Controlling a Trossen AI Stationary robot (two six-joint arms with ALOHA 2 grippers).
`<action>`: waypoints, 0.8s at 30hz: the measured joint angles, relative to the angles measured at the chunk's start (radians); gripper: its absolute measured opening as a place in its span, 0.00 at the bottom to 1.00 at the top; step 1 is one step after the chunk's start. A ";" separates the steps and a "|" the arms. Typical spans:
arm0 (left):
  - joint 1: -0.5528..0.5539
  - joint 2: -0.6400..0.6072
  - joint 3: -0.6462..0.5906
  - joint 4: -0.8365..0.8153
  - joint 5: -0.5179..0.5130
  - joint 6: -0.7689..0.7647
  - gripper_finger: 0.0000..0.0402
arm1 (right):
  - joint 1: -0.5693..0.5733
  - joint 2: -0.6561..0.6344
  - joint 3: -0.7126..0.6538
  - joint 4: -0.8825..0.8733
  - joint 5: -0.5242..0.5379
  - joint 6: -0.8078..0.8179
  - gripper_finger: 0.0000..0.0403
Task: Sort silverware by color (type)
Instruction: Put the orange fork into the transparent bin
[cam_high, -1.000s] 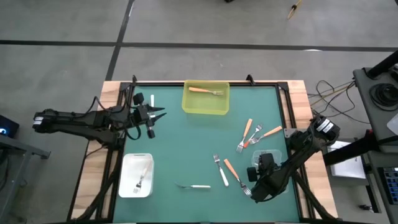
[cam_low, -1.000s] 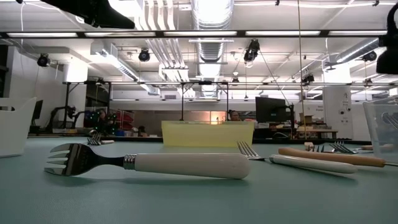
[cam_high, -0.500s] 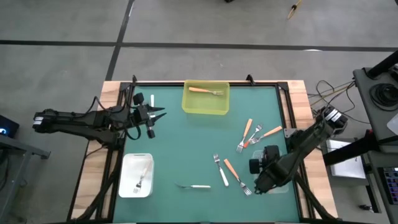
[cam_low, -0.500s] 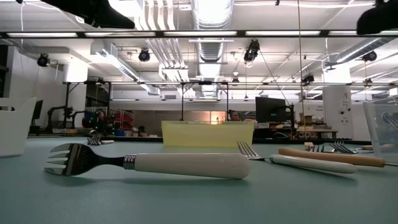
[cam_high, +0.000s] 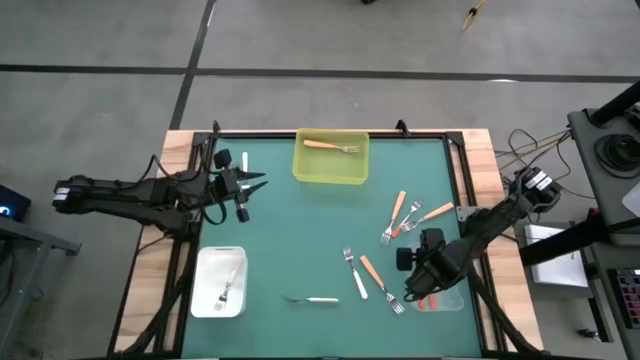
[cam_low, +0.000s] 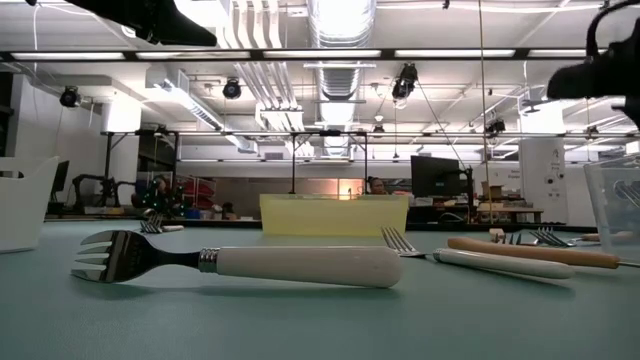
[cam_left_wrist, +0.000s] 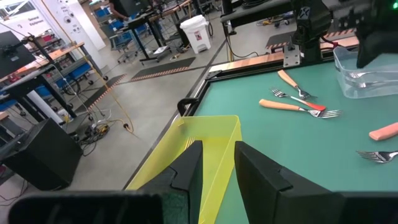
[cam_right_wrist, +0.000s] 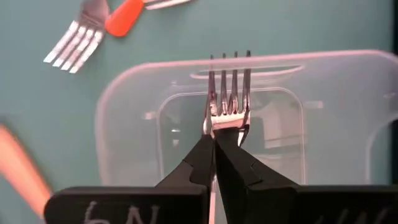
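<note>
My right gripper (cam_right_wrist: 214, 140) is shut, empty, just above a fork (cam_right_wrist: 227, 93) in a clear plastic container (cam_right_wrist: 348, 124) near the table's right near corner (cam_high: 448, 298). A red-orange bit (cam_high: 425, 300) shows just beside the gripper in the high view. My left gripper (cam_high: 247, 186) waits open over the table's left side. An orange-handled fork (cam_high: 328, 146) lies in the yellow bin (cam_high: 331, 176). A white-handled fork (cam_high: 227, 287) lies in the white bin (cam_high: 203, 262). Another white-handled fork (cam_high: 312, 299) lies flat on the mat, large in the low view (cam_low: 300, 266). My right gripper's closed fingertips are over the fork's neck, just behind the tines (cam_right_wrist: 225, 123), without holding it. The tines (cam_right_wrist: 229, 78) stick out past the fingertips, along the fingers. The fork lies in the clear container. The fingers hide its handle.
Several orange- and white-handled forks lie in a loose group (cam_high: 408, 215) right of centre. Two more (cam_high: 362, 274) lie beside the right gripper. The yellow bin stands at the far edge and the white bin at the near left. Bare mat (cam_high: 300, 230) lies in the middle.
My right gripper, now shut, has moved a little toward the far edge, and its arm has swung with it. In the low view the arm's dark shape at the upper right has come further left. The forks on the mat have stayed put.
</note>
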 joint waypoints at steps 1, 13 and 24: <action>0.000 0.000 0.000 0.000 0.000 0.000 0.19 | 0.000 0.007 -0.011 0.017 -0.002 0.000 0.02; 0.000 0.000 0.000 0.000 0.000 0.000 0.19 | 0.000 -0.056 -0.013 0.041 -0.182 -0.023 0.14; 0.000 0.000 0.000 0.000 0.000 0.000 0.19 | 0.000 -0.039 -0.079 0.140 -0.168 -0.077 0.41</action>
